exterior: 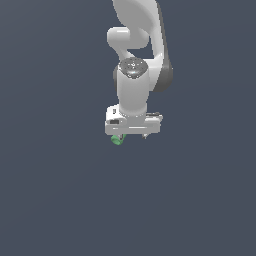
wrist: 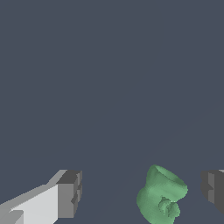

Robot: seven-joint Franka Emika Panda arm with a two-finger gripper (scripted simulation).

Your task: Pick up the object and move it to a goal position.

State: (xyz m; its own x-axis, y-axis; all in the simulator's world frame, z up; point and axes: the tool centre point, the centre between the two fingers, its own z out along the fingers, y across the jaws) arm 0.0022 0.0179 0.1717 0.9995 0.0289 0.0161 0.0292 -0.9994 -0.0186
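The object (exterior: pixel 117 140) is a small light green ridged stub. In the exterior view it peeks out just under my white hand, towards the exterior view's left. My gripper (exterior: pixel 132 136) hangs straight down over it. In the wrist view the object (wrist: pixel 161 197) lies between my two dark fingertips, closer to one fingertip (wrist: pixel 213 190) than to the other (wrist: pixel 70 192). A gap shows on both sides of it, so neither pad touches it. My gripper (wrist: pixel 141 192) is open.
A plain dark grey-blue surface (exterior: pixel 60 190) fills both views. No other objects, containers or edges show. My white arm (exterior: pixel 135 45) rises behind the hand in the exterior view.
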